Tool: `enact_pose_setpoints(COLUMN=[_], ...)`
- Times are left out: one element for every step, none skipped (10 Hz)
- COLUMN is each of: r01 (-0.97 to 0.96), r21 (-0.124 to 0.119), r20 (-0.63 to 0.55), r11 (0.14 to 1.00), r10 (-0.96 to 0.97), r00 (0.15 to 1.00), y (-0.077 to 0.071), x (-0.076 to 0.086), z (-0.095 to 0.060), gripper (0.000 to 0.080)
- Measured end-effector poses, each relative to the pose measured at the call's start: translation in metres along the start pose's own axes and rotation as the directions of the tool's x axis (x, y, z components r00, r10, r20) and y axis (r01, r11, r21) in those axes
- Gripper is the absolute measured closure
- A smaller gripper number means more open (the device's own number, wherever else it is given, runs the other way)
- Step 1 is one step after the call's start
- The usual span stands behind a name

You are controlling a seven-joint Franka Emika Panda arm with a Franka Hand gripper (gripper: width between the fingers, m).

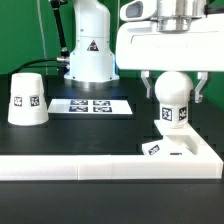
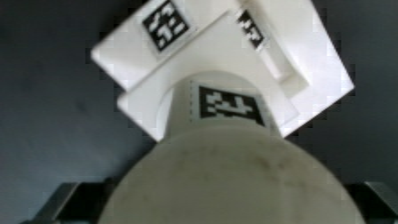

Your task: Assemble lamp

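- Gripper hangs over the bulb at the exterior view's right, one of its fingers on each side of the bulb's round head.
- Jaws are spread about as wide as that head. Whether they press on it or only flank it cannot be told from either view.
- Bulb stands upright on the base, round end up, a black-and-white tag on its neck facing the exterior camera.
- Base lies flat on the black table, against a white rail that runs along the table's near edge; a tag shows on the base's top beside the bulb's foot.
- Wrist view looks down the bulb, which fills the lower middle of the frame, with the tagged base beyond it and the dark fingers at the two corners beside the bulb's head.
- Shade stands on its wide end at the exterior view's left, well apart from the bulb and base, tag facing forward.
- Marker board lies flat between the shade and the base, in front of the robot pedestal.
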State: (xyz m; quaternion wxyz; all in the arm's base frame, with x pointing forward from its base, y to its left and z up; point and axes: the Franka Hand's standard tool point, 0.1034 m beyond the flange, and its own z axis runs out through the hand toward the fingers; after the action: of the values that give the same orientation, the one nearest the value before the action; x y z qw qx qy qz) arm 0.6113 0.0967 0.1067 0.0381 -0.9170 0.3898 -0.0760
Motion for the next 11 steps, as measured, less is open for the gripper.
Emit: enact_pose_setpoints(r01=[-0.112,-0.204,-0.311,-0.407,-0.465,-0.493,-0.567,-0.621,-0.632,-0.662,-0.66], r21=[-0.006,-0.019,-0.027,-0.034,-0.044,-0.05,-0.058,-0.065,-0.068,-0.072,-0.072], r20=[0.026,0.051,0.077,0.093,0.101,0.106,0.114,0.124,0.126,0.124,0.124], r11=[0.994,0.979,0.95,0.913,0.884,0.869,0.822,0.781,0.772,0.746,0.748], r10=[0.112,0.204,0.312,0.408,0.467,0.496,0.569,0.624,0.635,0.666,0.663], r00=[0.993,0.978,0.947,0.908,0.879,0.862,0.814,0.771,0.762,0.736,0.738], y=[0.0004,0.001,0.001,0.0007,0.0009,0.0009,0.0003,0.0007,0.0009,0.0005,0.0004], x=[-0.0016,-0.0038,-0.0052,-0.0062,-0.0069,-0.0063,-0.0051,-0.0043,-0.0039,-0.0045,-0.0047], z=[-0.0002,-0.0001,0.0006,0.001,0.0015,0.0017,0.0019,0.002,0.0019,0.002,0.002], gripper=[0.0225,0.0225,0.0225,0.0225,0.0225,0.0225,0.0225,0.0225,0.0225,0.0225,0.0225])
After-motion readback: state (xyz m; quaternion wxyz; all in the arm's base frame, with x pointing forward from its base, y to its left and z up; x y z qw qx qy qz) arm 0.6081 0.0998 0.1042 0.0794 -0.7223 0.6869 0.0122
